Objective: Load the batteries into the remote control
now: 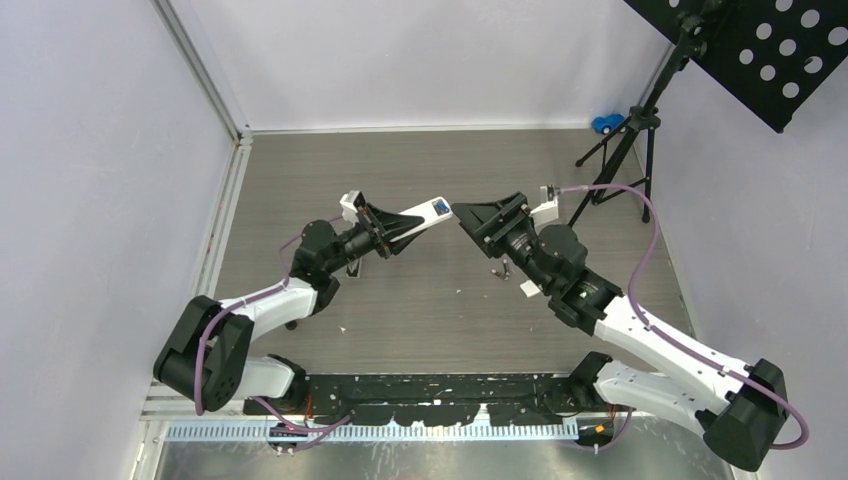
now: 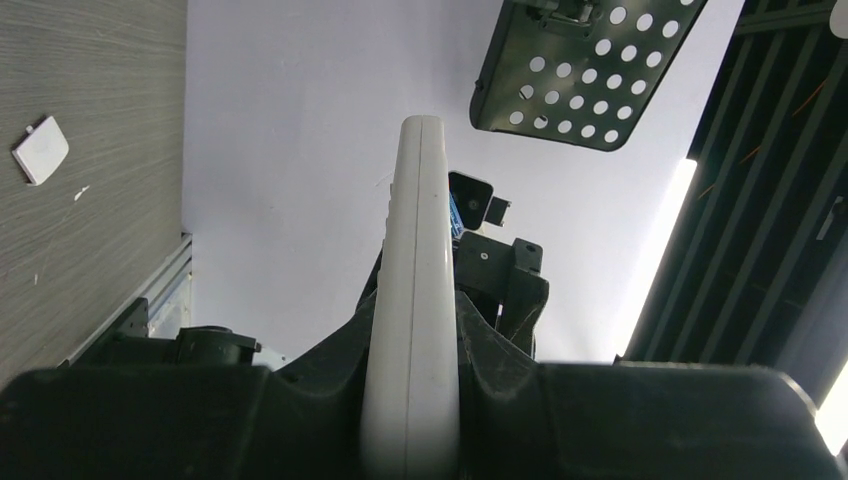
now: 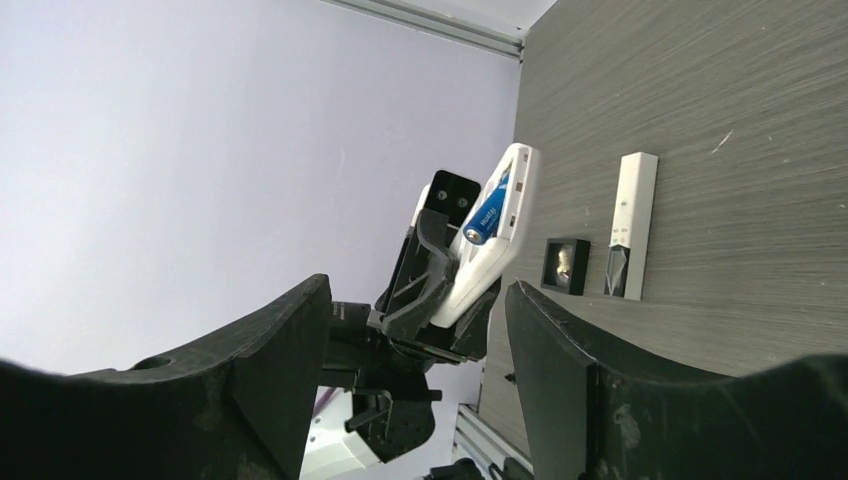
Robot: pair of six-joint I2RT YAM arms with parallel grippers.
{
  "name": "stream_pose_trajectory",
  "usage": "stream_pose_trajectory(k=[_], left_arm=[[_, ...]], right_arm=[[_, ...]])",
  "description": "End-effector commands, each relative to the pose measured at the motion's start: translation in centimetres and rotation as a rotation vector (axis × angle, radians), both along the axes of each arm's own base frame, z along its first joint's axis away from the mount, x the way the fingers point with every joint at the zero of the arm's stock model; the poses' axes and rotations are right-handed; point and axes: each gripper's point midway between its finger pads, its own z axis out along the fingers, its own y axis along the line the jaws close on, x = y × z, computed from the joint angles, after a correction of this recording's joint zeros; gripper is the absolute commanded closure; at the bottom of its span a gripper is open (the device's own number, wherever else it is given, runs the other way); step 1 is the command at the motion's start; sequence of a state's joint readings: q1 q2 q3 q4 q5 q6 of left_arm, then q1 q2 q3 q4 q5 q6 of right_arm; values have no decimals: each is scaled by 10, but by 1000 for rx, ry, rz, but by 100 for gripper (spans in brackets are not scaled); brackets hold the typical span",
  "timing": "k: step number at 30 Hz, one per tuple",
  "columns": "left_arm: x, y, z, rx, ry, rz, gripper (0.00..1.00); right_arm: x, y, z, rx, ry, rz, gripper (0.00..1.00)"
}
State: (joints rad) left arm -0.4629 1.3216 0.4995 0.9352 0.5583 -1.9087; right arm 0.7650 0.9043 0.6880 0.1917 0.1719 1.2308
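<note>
My left gripper (image 1: 400,222) is shut on the lower end of a white remote (image 1: 425,213) and holds it above the table, pointing right. In the left wrist view the remote (image 2: 415,270) stands edge-on between the closed jaws of that gripper (image 2: 410,335). In the right wrist view the remote (image 3: 500,240) has its back open, with a blue battery (image 3: 487,213) seated in the compartment. My right gripper (image 1: 468,214) is open and empty just right of the remote's tip; it also shows in its own view (image 3: 418,300). What look like two loose batteries lie on the table near my right gripper.
A second slim white remote (image 3: 632,215) and a small black square piece (image 3: 566,265) lie on the table. A white cover (image 2: 40,150) lies flat on the table. A blue toy (image 1: 606,123) sits at the back by a black tripod (image 1: 640,140) carrying a perforated plate (image 1: 760,50).
</note>
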Motion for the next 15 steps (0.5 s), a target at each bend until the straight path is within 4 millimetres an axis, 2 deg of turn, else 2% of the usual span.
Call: stream_pose_trajectory(k=[1, 15], left_arm=[[-9, 2, 34, -66, -95, -17, 100], [-13, 3, 41, -77, -110, -25, 100]], right_arm=[[9, 5, 23, 101, -33, -23, 31], [26, 12, 9, 96, 12, -62, 36]])
